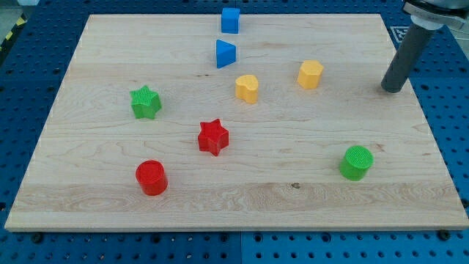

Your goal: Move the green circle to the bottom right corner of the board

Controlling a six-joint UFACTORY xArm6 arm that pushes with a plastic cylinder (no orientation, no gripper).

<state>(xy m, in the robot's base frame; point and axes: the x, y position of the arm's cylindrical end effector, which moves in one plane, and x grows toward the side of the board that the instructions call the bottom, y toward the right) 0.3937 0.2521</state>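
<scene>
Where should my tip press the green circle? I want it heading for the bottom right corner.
Press the green circle on its upper-left side wall; the corner lies toward the view's lower right. My tip stands apart, up and right, so circle round first.

1 plain dark grey cylindrical rod, smooth and matte, down to my tip (pixel 393 89), beneath a wider silver-grey collar.

On my board (pixel 110 205), eight blocks: two blue, a cube (pixel 231 20) and a triangle (pixel 225 54); two yellow (pixel 247 88) (pixel 310 74); two green, a star (pixel 145 102) and a circle (pixel 356 162); two red, a star (pixel 213 137) and a circle (pixel 152 177).
</scene>
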